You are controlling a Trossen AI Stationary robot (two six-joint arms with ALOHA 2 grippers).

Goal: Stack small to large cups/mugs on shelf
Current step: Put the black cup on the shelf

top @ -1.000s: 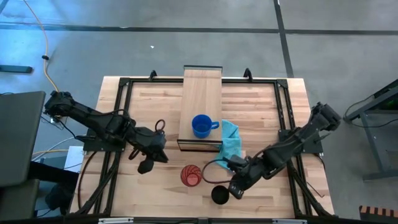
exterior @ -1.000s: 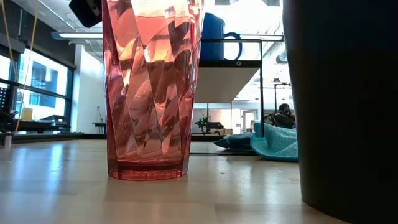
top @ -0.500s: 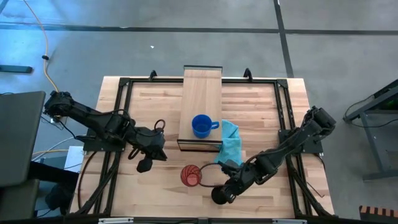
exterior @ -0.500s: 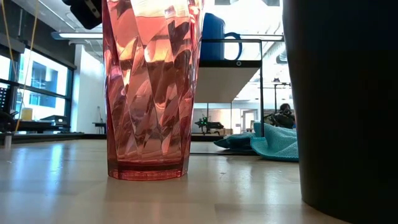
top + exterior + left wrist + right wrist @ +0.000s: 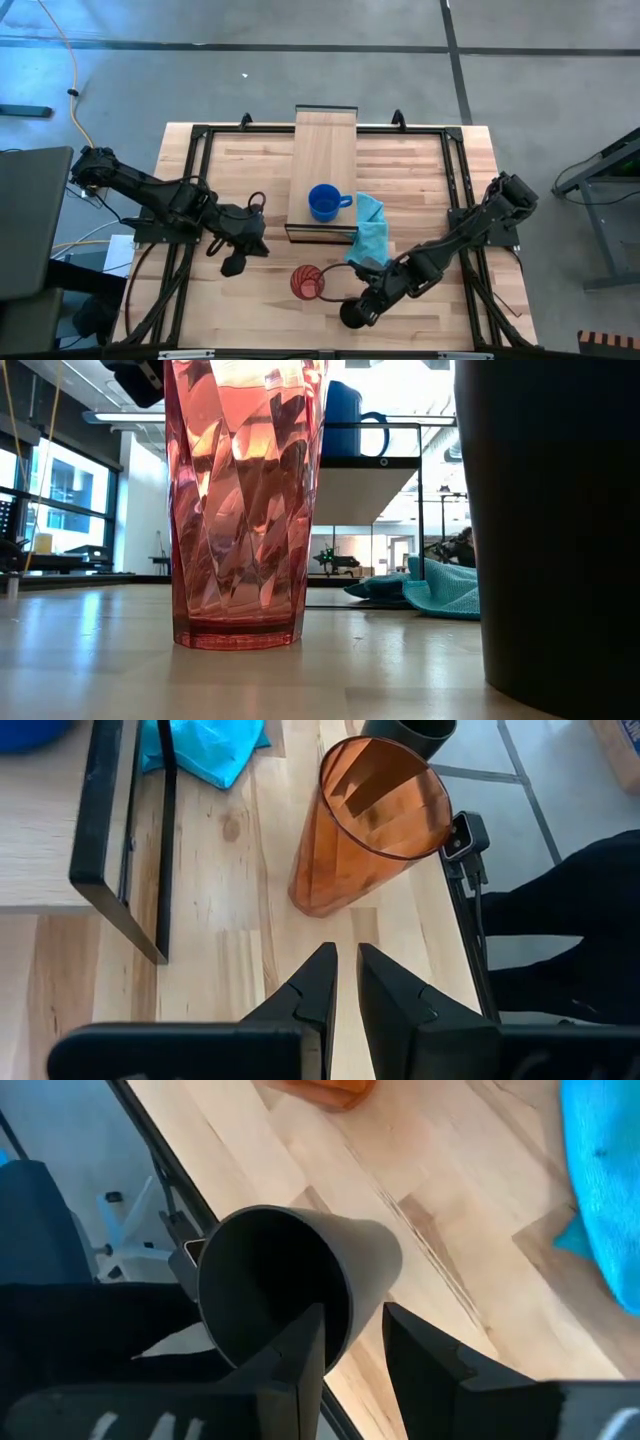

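Observation:
The blue mug (image 5: 322, 202) stands upright on the light-wood shelf (image 5: 322, 150). The red-orange tumbler (image 5: 307, 282) stands on its base on the tabletop in front of the shelf. The black cup (image 5: 350, 316) stands near the table's near edge. My right gripper (image 5: 362, 308) is open at the black cup (image 5: 270, 1280), one finger over its mouth and one outside its wall. My left gripper (image 5: 232, 264) is shut and hovers above the table to the left of the tumbler (image 5: 365, 830), touching nothing. My right gripper (image 5: 354, 1312) stands astride the black cup's rim (image 5: 345, 1305) on the side facing the table's right, slanting down from the right. One finger is over the opening, the other outside the wall. Whether either finger touches the wall, I cannot tell. The cup stands upright on the table.
A light-blue cloth (image 5: 370, 228) lies crumpled on the table at the shelf's near right corner, just behind the right arm. The shelf's black frame (image 5: 130, 870) stands between the left gripper and the mug. Bare wood lies to the left of the tumbler.
My right gripper has moved toward the table's left and near edge, from beside the black cup to over its rim. The cup, the tumbler and the mug have stayed where they were.

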